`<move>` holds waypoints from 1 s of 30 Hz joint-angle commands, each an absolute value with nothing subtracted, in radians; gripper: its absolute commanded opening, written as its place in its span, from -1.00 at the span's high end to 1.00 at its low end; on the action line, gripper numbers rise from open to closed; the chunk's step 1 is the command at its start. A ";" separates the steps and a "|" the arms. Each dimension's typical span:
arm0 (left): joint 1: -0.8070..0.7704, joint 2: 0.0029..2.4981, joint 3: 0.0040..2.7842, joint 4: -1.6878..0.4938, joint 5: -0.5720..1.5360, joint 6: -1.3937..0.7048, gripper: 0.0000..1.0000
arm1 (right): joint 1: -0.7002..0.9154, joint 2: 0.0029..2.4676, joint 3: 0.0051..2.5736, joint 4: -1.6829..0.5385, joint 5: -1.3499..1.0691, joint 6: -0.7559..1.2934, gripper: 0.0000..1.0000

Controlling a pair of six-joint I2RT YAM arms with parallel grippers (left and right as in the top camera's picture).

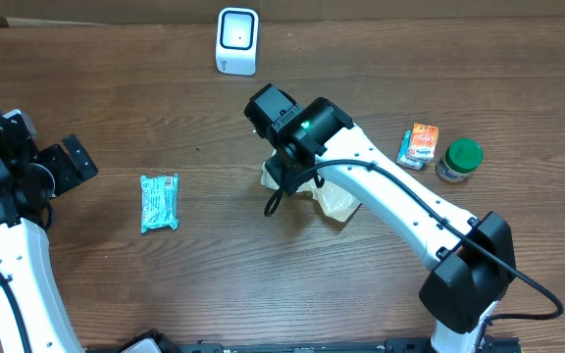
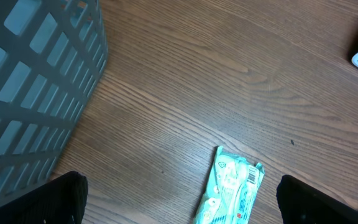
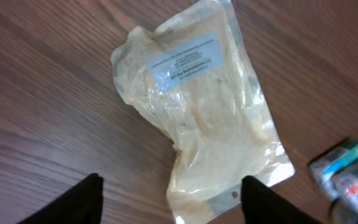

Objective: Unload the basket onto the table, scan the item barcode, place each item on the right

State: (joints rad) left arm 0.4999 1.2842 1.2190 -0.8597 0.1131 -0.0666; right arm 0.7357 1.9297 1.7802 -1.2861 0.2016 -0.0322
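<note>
Your right gripper [image 3: 171,186] hangs well above the soft, pale yellow plastic pouch [image 3: 204,118]. Its two fingers are apart, one on each side of the pouch's lower end, and nothing is pinched between them. The pouch lies flat near the middle of the brown wooden table [image 1: 214,275], with its white paper label [image 3: 184,59] facing up. I think this is the item to scan, because the hand is right over it. The white box-shaped scanner [image 1: 236,40] stands at the far edge, well apart from the pouch. So the pouch has to be picked up and carried over to it. I cannot see a barcode on the label, because the print is too small.

Your left gripper [image 2: 179,186] is spread wide and holds nothing. It sits off to the side by the grey plastic basket [image 2: 36,87], likely so it is out of the way. A teal plastic packet [image 2: 232,186] lies on the table in front of it. A small orange box [image 1: 421,144] and a jar with a green lid [image 1: 459,158] sit close together beside your right arm, probably for a later turn.
</note>
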 commanded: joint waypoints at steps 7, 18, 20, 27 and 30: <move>0.503 1.283 1.231 -0.857 0.121 -0.040 -0.99 | 0.739 1.995 1.611 -1.108 0.272 -0.258 -0.55; 0.503 1.283 1.231 -0.857 0.121 -0.040 -0.99 | 0.739 2.140 1.603 -0.977 0.272 -0.402 -0.45; 0.503 1.283 1.231 -0.857 0.121 -0.040 -1.00 | 0.739 2.154 1.603 -0.967 0.276 -0.402 -0.40; 0.503 1.283 1.231 -0.857 0.121 -0.040 -0.99 | 0.719 2.172 1.572 -0.912 0.312 -0.390 -0.03; 0.503 1.283 1.231 -0.857 0.121 -0.040 -0.99 | 0.719 2.172 1.572 -0.933 0.308 -0.384 0.08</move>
State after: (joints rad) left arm 0.4999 1.2842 1.2190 -0.8597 0.1131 -0.0666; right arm 0.7269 2.1540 1.5890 -0.9176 0.3126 -0.3939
